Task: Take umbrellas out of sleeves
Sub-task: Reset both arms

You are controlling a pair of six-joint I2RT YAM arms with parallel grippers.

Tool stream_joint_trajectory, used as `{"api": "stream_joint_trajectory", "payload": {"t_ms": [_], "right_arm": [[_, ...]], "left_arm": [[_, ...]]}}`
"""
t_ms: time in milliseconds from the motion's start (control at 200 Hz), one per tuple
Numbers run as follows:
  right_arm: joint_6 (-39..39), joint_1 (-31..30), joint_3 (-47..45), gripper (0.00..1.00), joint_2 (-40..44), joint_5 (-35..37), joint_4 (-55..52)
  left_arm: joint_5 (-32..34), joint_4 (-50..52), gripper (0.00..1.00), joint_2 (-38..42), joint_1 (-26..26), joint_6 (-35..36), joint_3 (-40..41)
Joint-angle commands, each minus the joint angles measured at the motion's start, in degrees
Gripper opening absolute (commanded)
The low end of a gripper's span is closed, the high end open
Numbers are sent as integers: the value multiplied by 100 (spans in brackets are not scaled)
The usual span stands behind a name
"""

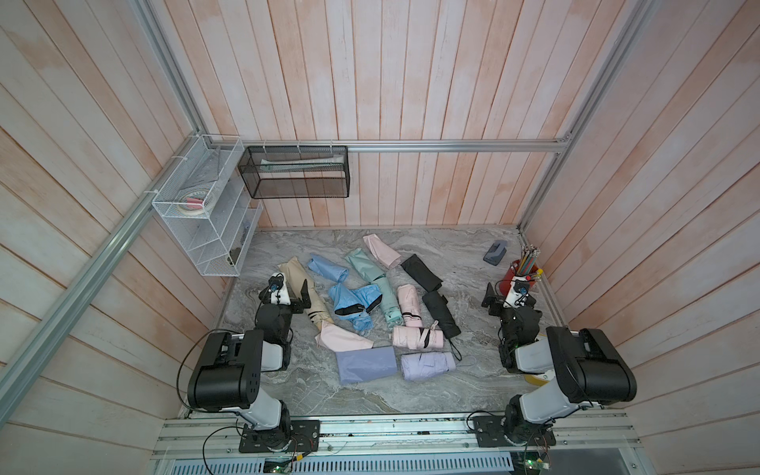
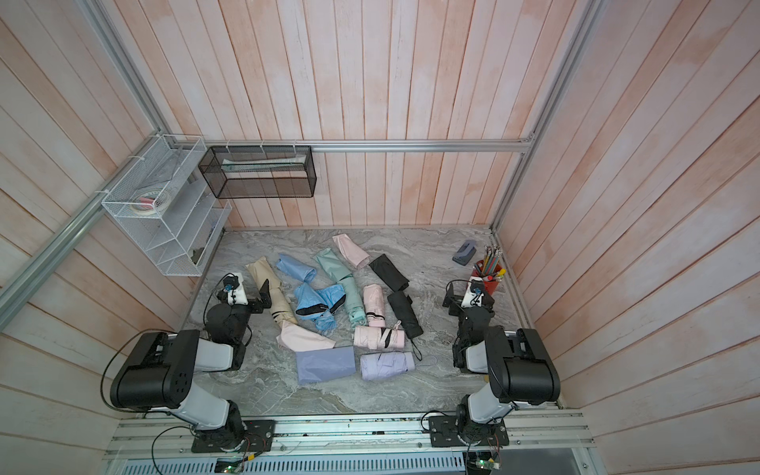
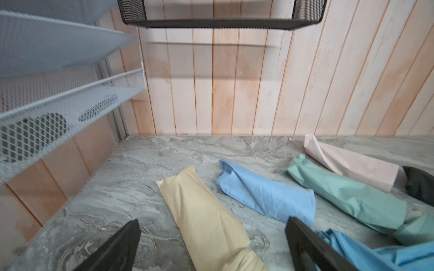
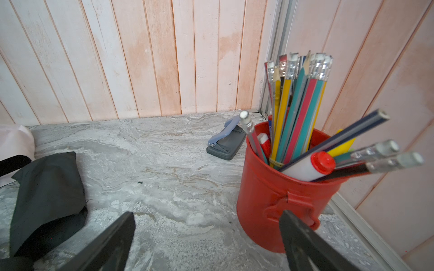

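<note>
Nearest us, left arm (image 1: 224, 370) and right arm (image 1: 588, 366) sit low in a top view; umbrellas (image 1: 417, 338) and sleeves (image 1: 366, 364) litter mid-frame. Left wrist: left gripper (image 3: 212, 219) spread wide over beige sleeve (image 3: 199, 199). Right wrist: right gripper (image 4: 207, 212) wide, empty, by red cup (image 4: 270, 199)

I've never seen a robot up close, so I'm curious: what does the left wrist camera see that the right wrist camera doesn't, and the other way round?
Only the left wrist view shows the beige sleeve, light blue sleeve, mint sleeve and white mesh rack. Only the right wrist view shows the red pencil cup and grey hole punch. Both show the marble tabletop, the plank wall, and that arm's own open gripper: left gripper, right gripper.
</note>
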State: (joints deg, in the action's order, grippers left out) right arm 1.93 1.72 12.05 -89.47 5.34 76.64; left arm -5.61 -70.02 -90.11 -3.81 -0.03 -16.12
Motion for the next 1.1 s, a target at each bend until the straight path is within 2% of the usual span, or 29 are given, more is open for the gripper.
{"api": "stream_joint_trajectory", "payload": {"t_ms": [0,50,110,140,185,205,255,280,350,435,520,640,1090], "right_arm": [[-268,3,-84,98,87,-816,19],[-465,-15,-307,98,113,-1259,364],[-440,-43,-381,98,22,-1216,675],[-387,-43,-324,98,-7,-1085,638],[-212,-44,-88,98,23,-521,167],[-98,-41,43,98,41,-231,-75],[27,7,109,98,122,-151,-403],[26,5,121,98,127,-136,-423],[44,0,23,98,26,-120,-110],[37,4,29,98,28,-135,-90],[18,0,23,98,31,-148,-78],[18,-7,8,98,25,-139,-34],[6,-31,10,98,21,-106,-32]], "left_arm": [[-291,279,100,52,-5,-145,47],[-154,222,100,59,-5,-213,87],[111,71,100,71,-19,-316,167],[258,-2,100,71,-14,-361,216],[359,-48,100,59,-14,-392,231],[208,-32,100,62,-4,-331,218],[-896,123,100,37,-1,95,116],[-1002,127,100,66,7,142,146],[-644,-247,100,29,3,-5,293],[143,77,100,45,-4,-324,151],[-447,317,100,35,3,-41,14],[-250,361,100,70,17,-110,17],[-265,290,100,54,12,-111,39]]}}
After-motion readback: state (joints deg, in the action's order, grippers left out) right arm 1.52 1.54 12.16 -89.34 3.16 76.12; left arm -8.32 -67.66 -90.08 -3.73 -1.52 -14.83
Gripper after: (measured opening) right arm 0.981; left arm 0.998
